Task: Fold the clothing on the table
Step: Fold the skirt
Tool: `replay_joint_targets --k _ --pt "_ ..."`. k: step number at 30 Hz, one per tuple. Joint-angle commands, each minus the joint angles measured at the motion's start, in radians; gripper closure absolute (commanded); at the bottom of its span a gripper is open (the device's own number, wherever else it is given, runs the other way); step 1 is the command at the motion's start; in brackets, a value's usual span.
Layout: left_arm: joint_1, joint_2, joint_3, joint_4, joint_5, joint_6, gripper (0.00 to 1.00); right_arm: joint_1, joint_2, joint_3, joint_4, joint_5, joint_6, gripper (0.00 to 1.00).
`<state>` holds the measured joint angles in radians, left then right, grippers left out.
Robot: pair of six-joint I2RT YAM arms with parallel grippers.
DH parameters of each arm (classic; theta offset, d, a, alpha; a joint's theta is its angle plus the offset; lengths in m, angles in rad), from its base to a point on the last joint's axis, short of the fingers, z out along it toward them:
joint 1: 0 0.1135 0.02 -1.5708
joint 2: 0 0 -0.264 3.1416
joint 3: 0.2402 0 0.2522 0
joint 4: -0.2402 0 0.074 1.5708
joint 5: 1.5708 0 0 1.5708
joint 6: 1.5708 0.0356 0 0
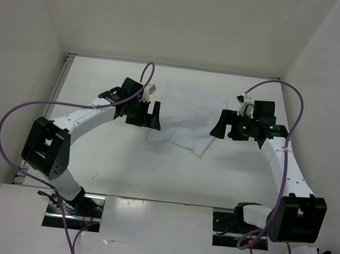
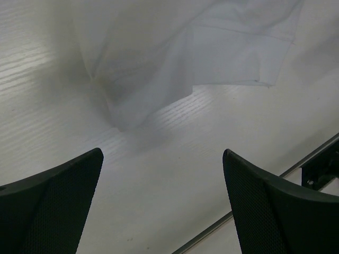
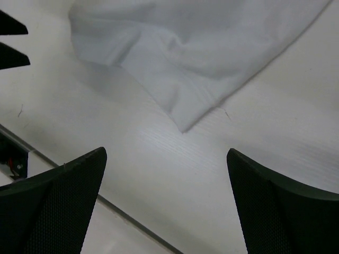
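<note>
The clothing lies rumpled on the table, a little above the centre of the overhead frame, flanked by our two grippers. The left gripper stands at the garment's left edge and the right gripper at its right edge. Both have their jaws spread wide and hold nothing.

We judge the mirrored placement deliberate. Each arm faces its own side of the fabric, ready to pinch an edge so the cloth can be lifted and laid over itself.

Both arms reach up the frame from their bases at the bottom, elbows bowed outward and wrists turned in towards the middle.

In the left wrist view the fabric fills the upper centre, with bare table between it and the black fingers. In the right wrist view a pointed corner of cloth sits at mid-frame, just above the gap. Neither gripper touches the tabletop. We see no tidy fold yet.
</note>
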<state>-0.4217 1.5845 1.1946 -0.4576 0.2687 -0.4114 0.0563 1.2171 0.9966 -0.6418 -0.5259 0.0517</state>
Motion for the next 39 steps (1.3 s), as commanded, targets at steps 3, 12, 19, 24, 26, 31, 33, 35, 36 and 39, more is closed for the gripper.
replay_joint_targets --k 3,12,19,24,26,31,33,35,36,39 --pt "0.024 0.078 0.017 0.025 0.191 -0.004 0.0 -0.001 0.045 -0.027 0.091 0.112 0.08 0.02" --pt "0.066 0.109 0.109 -0.102 0.073 -0.017 0.0 -0.001 0.258 -0.056 0.125 -0.023 0.273 0.19" --pt "0.075 0.226 0.039 0.032 0.128 -0.004 0.0 -0.001 0.383 -0.108 0.215 -0.06 0.359 0.25" --pt "0.086 0.249 -0.016 0.092 0.129 0.008 0.0 -0.001 0.406 -0.148 0.251 -0.048 0.338 0.23" --pt "0.086 0.259 -0.036 0.118 0.142 -0.003 0.0 -0.001 0.447 -0.127 0.26 -0.048 0.338 0.23" --pt "0.075 0.301 -0.047 0.181 0.152 -0.05 0.0 -0.001 0.53 -0.107 0.31 -0.068 0.338 0.29" --pt "0.066 0.313 -0.024 0.192 0.152 -0.073 0.0 -0.001 0.549 -0.107 0.335 -0.088 0.338 0.29" --pt "0.066 0.324 -0.015 0.201 0.152 -0.085 0.01 -0.001 0.564 -0.096 0.355 -0.088 0.347 0.3" --pt "0.066 0.339 -0.006 0.201 0.161 -0.086 0.01 -0.001 0.578 -0.087 0.355 -0.088 0.358 0.31" --pt "0.057 0.361 0.019 0.211 0.161 -0.095 0.07 -0.001 0.588 -0.075 0.378 -0.097 0.358 0.39"
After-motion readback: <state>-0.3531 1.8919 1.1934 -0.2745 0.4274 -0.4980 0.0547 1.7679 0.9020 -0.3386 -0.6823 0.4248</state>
